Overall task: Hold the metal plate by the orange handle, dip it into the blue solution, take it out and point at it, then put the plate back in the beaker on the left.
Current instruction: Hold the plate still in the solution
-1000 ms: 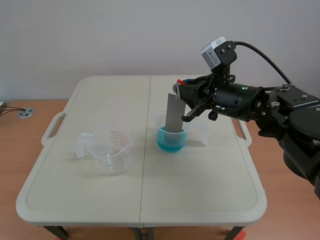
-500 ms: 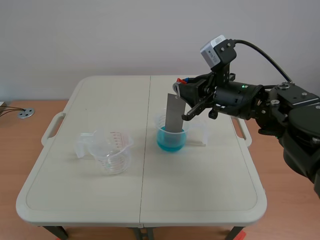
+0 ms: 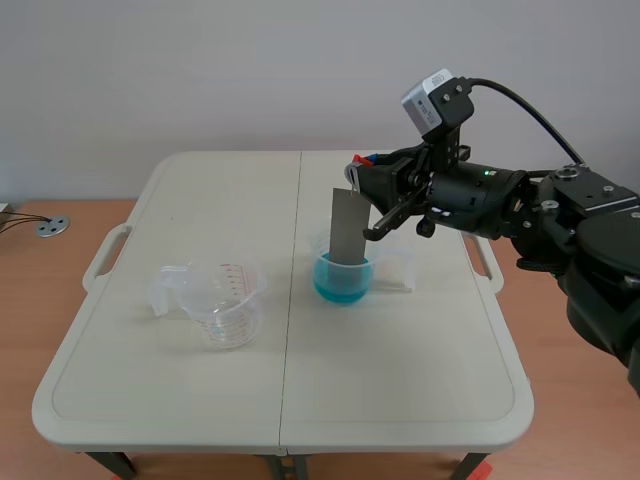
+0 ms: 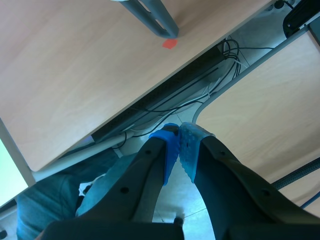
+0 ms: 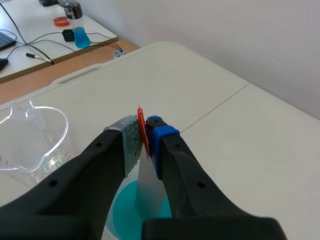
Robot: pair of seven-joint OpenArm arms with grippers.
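The thin orange handle (image 5: 142, 125) of a flat grey metal plate (image 5: 150, 187) is clamped between the pads of the right gripper (image 5: 145, 134). The plate is hung straight down into the blue solution (image 5: 125, 210). A clear plastic measuring beaker (image 5: 30, 137) is seen beside the gripper, on the cream folding table (image 5: 210, 100).

The solution beaker (image 3: 342, 277) stands on the worktop (image 3: 400, 380), near mid-width. The empty measuring beaker (image 3: 225, 300) stands to its left, well apart. The metal plate (image 3: 349, 225) stands upright in the solution beaker. The right claw (image 5: 145, 134), above that beaker, clamps the plate's handle (image 5: 140, 117).
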